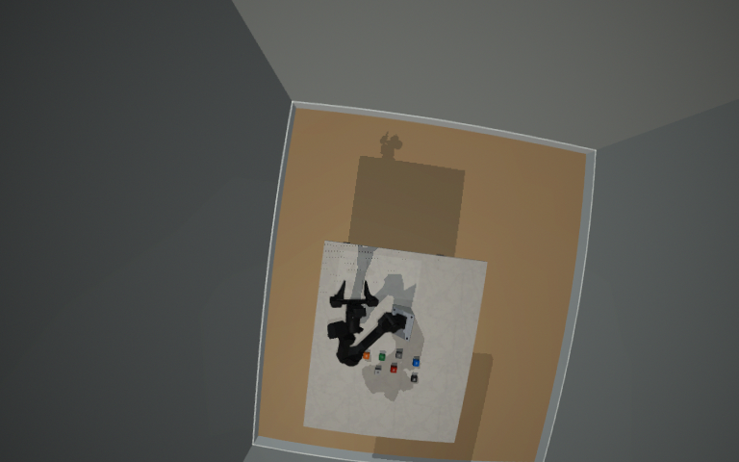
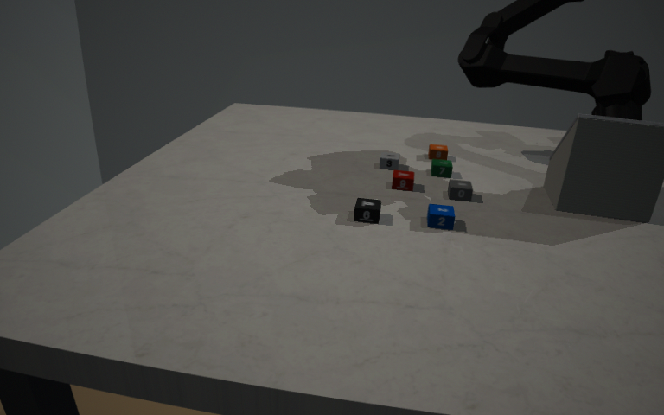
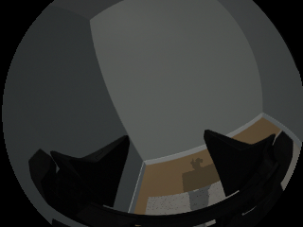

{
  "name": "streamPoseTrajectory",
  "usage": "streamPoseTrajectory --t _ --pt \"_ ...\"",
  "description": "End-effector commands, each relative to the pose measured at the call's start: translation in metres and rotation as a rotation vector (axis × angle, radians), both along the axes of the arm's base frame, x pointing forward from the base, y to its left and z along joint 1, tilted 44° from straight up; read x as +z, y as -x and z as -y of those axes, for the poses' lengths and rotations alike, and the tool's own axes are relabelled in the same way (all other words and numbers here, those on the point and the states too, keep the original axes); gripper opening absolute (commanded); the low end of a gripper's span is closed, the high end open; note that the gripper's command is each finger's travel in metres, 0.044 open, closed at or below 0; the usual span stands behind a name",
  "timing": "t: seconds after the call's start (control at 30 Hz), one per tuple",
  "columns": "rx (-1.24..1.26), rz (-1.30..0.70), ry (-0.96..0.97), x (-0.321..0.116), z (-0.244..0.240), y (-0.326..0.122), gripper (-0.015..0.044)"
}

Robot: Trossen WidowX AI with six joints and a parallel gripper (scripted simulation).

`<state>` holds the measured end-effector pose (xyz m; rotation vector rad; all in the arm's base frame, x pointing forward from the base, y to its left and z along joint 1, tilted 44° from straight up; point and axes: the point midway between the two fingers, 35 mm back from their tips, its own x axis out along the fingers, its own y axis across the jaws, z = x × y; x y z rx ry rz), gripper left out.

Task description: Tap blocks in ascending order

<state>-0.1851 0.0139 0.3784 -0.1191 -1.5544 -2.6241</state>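
Observation:
Several blocks stand apart on the table: a grey 0 [image 1: 398, 354] [image 2: 460, 190], a blue 2 [image 1: 416, 362] [image 2: 441, 217], a light grey 3 [image 1: 377, 370] [image 2: 389, 162], an underlined black 6 [image 1: 414, 377] [image 2: 367, 210], a green 7 [image 1: 382, 356] [image 2: 441, 169], an orange block [image 1: 366, 355] [image 2: 437, 152] whose small digit looks like 8, and an underlined red 9 [image 1: 393, 369] [image 2: 403, 181]. My gripper [image 1: 354, 281] [image 3: 167, 138] is wide open and empty, raised and pointing away from the blocks. It is out of frame in the exterior view. No block shows in the wrist view.
The arm's folded elbow [image 1: 348, 356] [image 2: 482, 58] is near the orange block in the top view and raised above the table. A grey base stand [image 2: 607, 169] stands right of the blocks in the exterior view. The table [image 1: 436, 414] [image 2: 220, 293] has shadows around the blocks.

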Motion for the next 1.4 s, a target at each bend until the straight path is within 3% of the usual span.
streamPoseTrajectory --t 0.0,0.17,0.33,0.53,0.7,1.0,1.2,1.37 --pt "-0.013 0.005 0.001 -0.001 -0.003 0.001 0.04" --pt "-0.344 0.153 0.024 -0.023 -0.076 0.008 0.04" --pt "-0.708 0.346 0.074 -0.055 -0.156 -0.018 0.04" --pt "-1.102 0.607 0.183 -0.096 -0.229 -0.09 0.04" --pt "-1.378 0.847 0.327 -0.13 -0.257 -0.172 0.04" --pt "-1.692 1.297 0.739 -0.183 -0.224 -0.324 0.04" --pt "-1.721 1.563 1.129 -0.209 -0.154 -0.401 0.04" --pt "-1.607 1.721 1.504 -0.224 -0.077 -0.441 0.04"
